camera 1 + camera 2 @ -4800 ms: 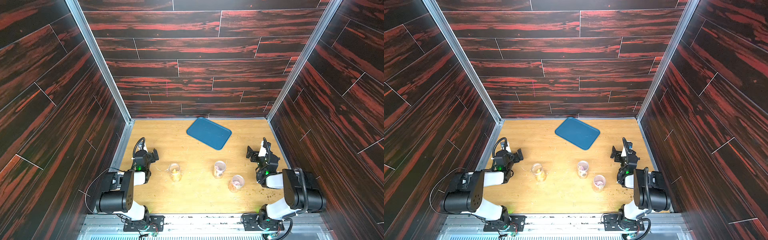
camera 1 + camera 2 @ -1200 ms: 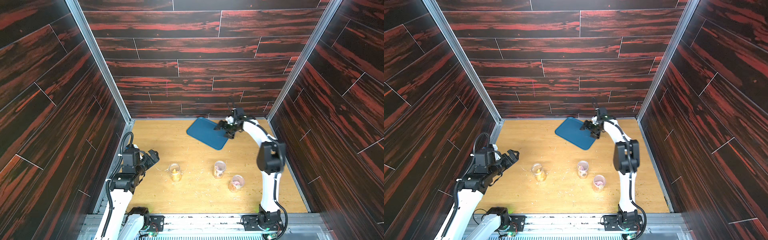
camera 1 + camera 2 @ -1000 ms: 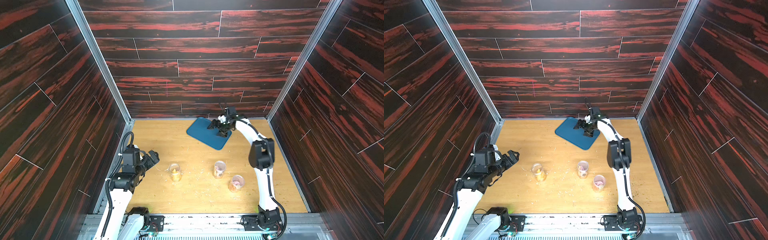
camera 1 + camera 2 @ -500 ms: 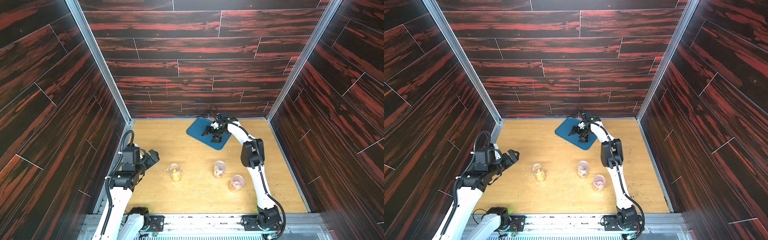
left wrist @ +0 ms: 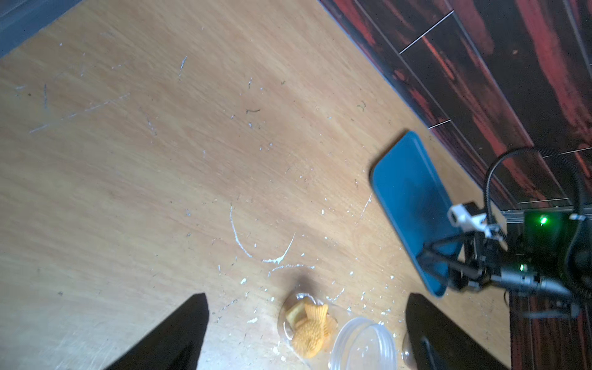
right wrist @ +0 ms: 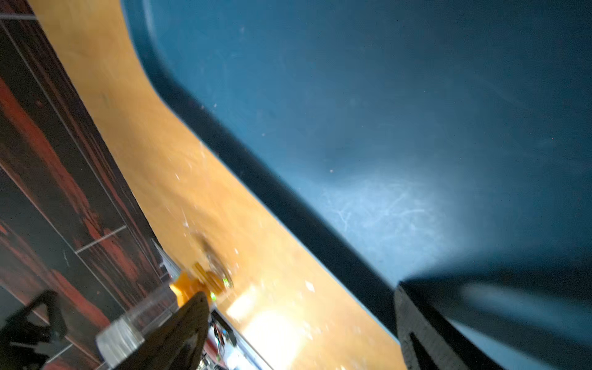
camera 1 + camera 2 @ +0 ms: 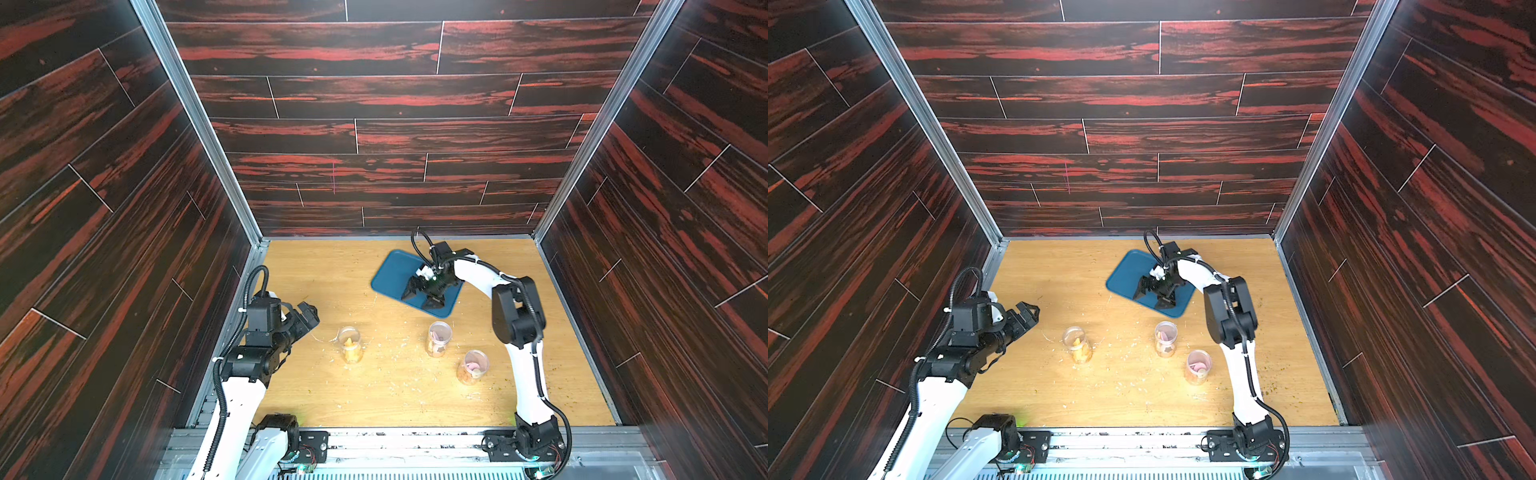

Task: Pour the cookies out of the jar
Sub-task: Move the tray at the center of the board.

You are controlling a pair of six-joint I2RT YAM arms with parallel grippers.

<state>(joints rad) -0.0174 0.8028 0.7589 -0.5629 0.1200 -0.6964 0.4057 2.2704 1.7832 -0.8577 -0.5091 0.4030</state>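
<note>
A pale wooden worktop [image 7: 374, 399], boxed in by dark, red-streaked plank walls [image 7: 374, 137], fills the scene in both top views. The right arm [image 7: 515, 316] arches out over a blue tray [image 7: 392, 274] that lies skewed on the worktop. The left arm [image 7: 253, 357] sits well apart from the tray, off its left side and nearer the robot's base. The tray's bare blue floor, blurred, takes up most of the right wrist view.

Above the tray corner nearest the base, the right pincer [image 7: 417, 301] hangs with its jaws spread wide and nothing between them; whether it touches the tray cannot be told. The left pincer [image 7: 308, 319] is likewise wide open and empty.

Three clear, open-mouthed jars stand between the tray and the base. The middle jar [image 7: 438, 338] stands near that same tray corner and holds pink and brown cookies [image 7: 437, 333]. The right jar [image 7: 471, 366] stands farther from the tray, with pink pieces on top. The left jar [image 7: 350, 344] stands off the tray's left corner, filled with orange and yellow pieces; the left wrist view picks out a fish-shaped cookie [image 5: 309, 330] among them. Every cookie in sight lies inside a jar. Pale crumbs [image 7: 390, 345] speckle the worktop on the jars' side of the tray.
</note>
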